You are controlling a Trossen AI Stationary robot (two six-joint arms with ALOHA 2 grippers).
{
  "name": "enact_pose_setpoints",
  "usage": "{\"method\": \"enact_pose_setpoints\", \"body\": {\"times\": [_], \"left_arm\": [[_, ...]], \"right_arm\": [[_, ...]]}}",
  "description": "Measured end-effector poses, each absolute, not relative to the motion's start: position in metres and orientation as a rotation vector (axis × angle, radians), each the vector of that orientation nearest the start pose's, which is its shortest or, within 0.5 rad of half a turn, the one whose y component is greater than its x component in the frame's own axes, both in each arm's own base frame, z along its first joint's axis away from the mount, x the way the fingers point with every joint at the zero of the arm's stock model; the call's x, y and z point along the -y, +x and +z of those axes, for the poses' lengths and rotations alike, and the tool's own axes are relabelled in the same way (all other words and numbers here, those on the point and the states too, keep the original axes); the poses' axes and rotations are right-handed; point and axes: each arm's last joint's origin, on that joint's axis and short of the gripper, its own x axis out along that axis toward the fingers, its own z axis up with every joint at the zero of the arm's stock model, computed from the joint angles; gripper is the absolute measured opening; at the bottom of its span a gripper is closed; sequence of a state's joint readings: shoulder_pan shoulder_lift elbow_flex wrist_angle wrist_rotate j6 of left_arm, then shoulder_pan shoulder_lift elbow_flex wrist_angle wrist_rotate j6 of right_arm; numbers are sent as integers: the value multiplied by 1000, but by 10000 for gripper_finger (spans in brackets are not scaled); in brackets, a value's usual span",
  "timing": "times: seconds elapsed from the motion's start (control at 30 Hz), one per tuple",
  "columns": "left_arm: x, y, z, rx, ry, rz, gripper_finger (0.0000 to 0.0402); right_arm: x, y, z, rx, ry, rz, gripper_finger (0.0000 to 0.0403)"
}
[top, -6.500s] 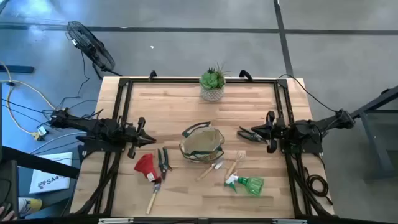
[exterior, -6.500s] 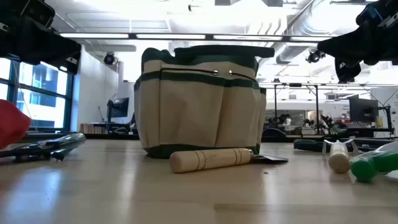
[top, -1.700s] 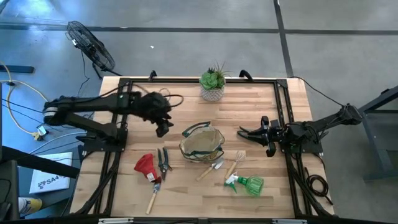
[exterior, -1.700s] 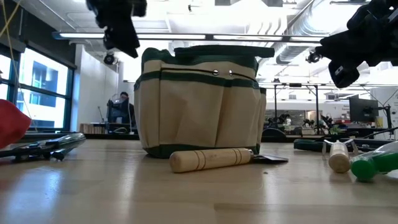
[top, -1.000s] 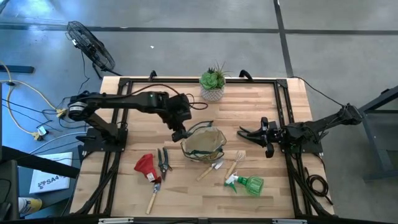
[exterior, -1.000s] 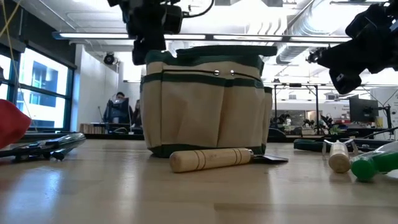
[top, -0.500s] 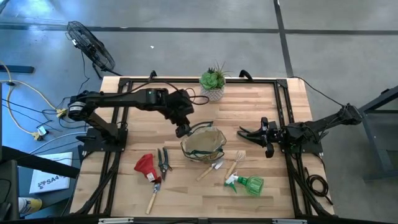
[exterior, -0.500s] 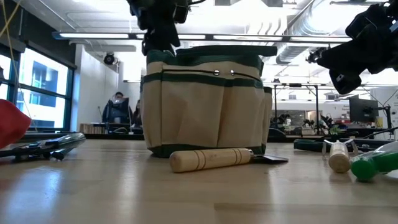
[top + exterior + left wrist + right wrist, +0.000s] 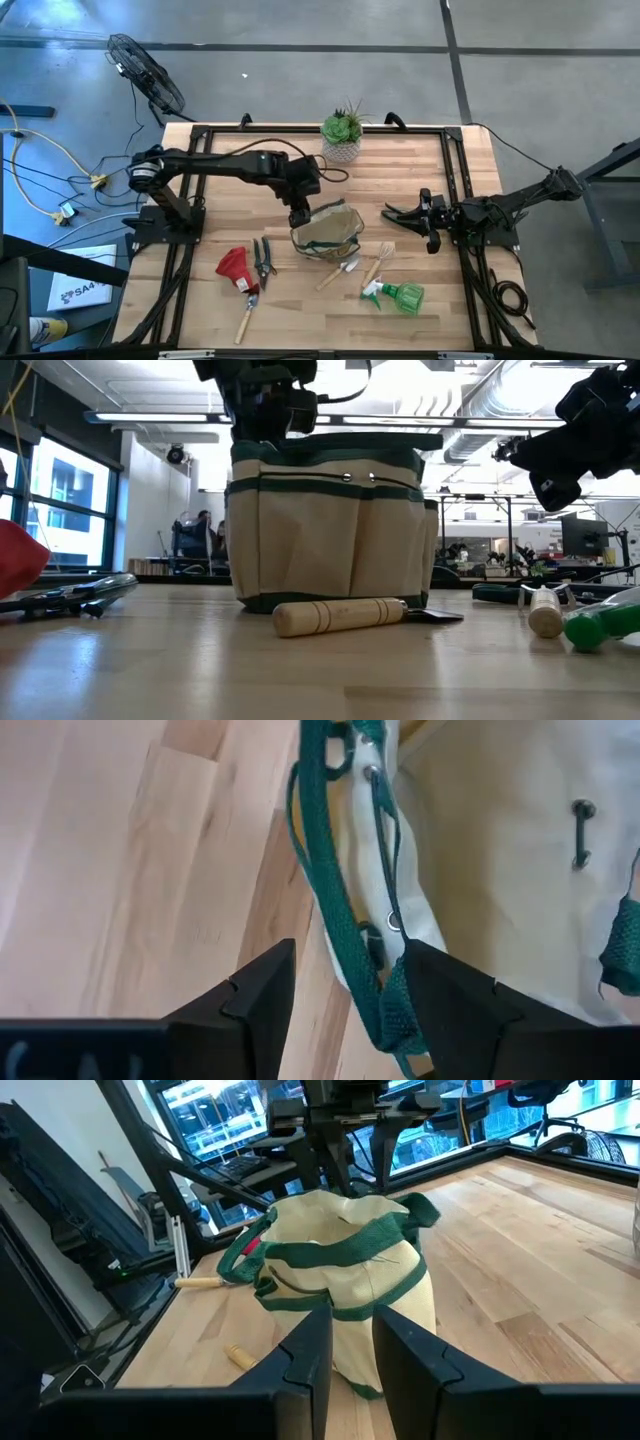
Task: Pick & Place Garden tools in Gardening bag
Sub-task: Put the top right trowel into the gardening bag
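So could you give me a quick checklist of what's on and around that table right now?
Surface: wooden table, black frame rails along its edges.
Job's things: bag mid-table, empty as far as visible; red glove, pruners, trowel, fork, spray bottle on the wood around it; shears beside the right claw.
Clutter: potted plant at the far edge.
Claws: left claw open around the bag's green handle strap; right claw open, facing the bag.
Cables: loose cables on the floor, left of the table.
Surroundings: fan on the floor.
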State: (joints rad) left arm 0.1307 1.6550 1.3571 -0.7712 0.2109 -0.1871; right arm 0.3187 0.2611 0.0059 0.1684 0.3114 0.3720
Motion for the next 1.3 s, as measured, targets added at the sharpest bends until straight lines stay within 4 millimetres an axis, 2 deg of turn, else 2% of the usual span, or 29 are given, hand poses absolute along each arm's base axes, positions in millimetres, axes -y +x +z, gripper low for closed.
{"method": "enact_pose_setpoints", "body": {"times": [0.2, 0.3, 0.57, 0.83, 1.3], "left_arm": [[-38, 336, 271, -1055, -344, 24, 184], [-39, 334, 279, -1033, -284, 35, 184], [-29, 339, 300, -984, -268, -17, 184], [-26, 339, 292, -1048, -246, 40, 184], [-26, 355, 271, -1078, -320, 28, 184]], "right_arm": [[-27, 109, 160, -83, 345, -8, 68], [-27, 109, 160, -84, 343, -8, 68], [-27, 109, 159, -92, 340, -10, 68], [-27, 109, 159, -92, 342, -9, 68], [-27, 110, 155, -132, 330, -20, 68]]}}
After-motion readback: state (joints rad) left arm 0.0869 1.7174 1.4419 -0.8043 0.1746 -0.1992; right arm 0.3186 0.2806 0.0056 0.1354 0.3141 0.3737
